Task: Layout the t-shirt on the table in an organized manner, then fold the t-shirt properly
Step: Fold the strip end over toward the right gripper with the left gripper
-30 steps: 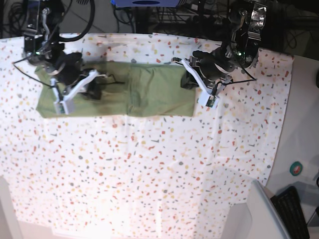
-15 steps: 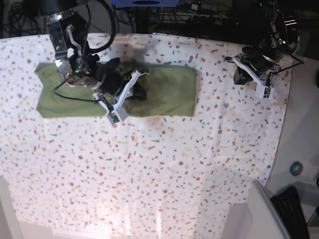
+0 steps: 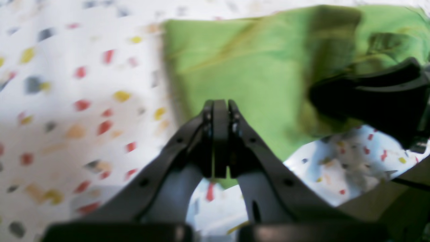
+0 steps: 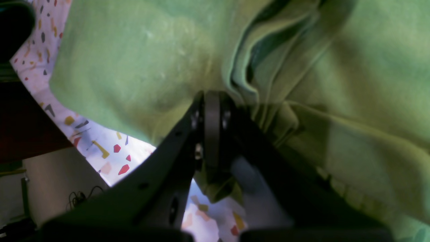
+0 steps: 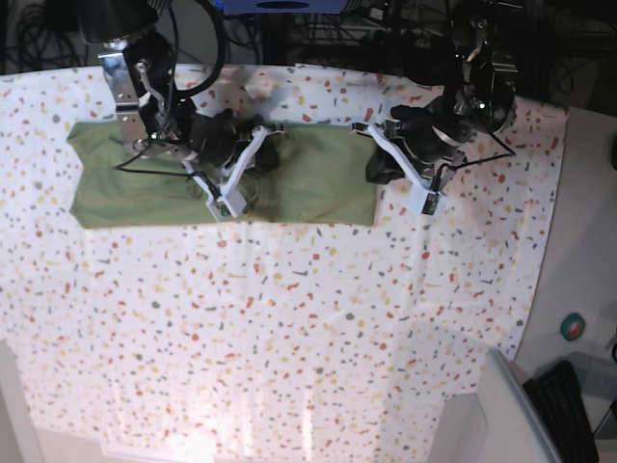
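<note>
L gripper (image 5: 378, 166) @ t-shirt (image 5: 308, 188) edge

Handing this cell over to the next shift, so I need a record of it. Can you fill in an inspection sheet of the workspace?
Surface: white speckled cloth table, bare in front.
Job's things: olive-green cotton t-shirt, a long flat strip near the far edge.
Clutter: black keyboard and teal round disc off the cloth.
Grippers: left gripper shut, empty, at the shirt's end; right gripper shut, over mid-shirt folds, grip uncertain.
Cables: black cables across the shirt.
Surroundings: dark equipment behind.
</note>
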Available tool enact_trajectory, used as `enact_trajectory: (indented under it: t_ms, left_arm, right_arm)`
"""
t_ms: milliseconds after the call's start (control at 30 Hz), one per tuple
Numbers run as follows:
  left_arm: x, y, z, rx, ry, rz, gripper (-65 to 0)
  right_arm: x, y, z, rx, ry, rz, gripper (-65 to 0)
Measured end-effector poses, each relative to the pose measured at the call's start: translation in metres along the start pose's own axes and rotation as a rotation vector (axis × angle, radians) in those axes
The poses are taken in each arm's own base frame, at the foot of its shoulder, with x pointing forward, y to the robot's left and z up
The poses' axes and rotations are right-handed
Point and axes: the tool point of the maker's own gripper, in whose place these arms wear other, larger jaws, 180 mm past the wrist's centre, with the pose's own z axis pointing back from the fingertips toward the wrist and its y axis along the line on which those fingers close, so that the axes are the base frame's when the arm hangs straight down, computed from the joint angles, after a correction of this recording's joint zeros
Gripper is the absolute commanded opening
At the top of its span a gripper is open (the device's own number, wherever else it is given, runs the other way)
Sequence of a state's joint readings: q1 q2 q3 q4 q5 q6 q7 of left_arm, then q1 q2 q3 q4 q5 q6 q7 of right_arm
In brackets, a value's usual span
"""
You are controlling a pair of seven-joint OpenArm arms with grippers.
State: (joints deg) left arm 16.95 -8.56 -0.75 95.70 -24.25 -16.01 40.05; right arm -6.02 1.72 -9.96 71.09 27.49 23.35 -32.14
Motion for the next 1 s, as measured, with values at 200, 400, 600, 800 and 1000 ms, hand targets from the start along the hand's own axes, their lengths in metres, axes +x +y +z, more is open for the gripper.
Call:
enact_trajectory:
  t_ms: [200,400,600,800,1000]
  left_arm:
    - [-0.01,0.004,-0.016,-0.005,0.04,0.021,-65.0]
    - [-0.052,0.037,-0.016,0.044,0.155,0.047,-65.0]
    - [-0.038,0.054,-0.001,0.095,0.14,0.009,-65.0]
    - [0.016,0.017,0.002,0.03,-0.033,-0.011,-65.0]
    - [-0.03,0.021,-0.02,0.028,0.094,0.074,-65.0]
  right_arm:
    - [0.0,0.0,0.0,0.0,0.0,0.0,-65.0]
    - [0.001,0.0,0.0,0.0,-0.001,0.001,-65.0]
    - [-0.001,0.0,0.0,0.0,0.002,-0.001,-65.0]
    - [-0.003,0.0,0.0,0.0,0.004,-0.004,-65.0]
    - [-0.003,0.0,0.0,0.001,0.003,-0.008,-65.0]
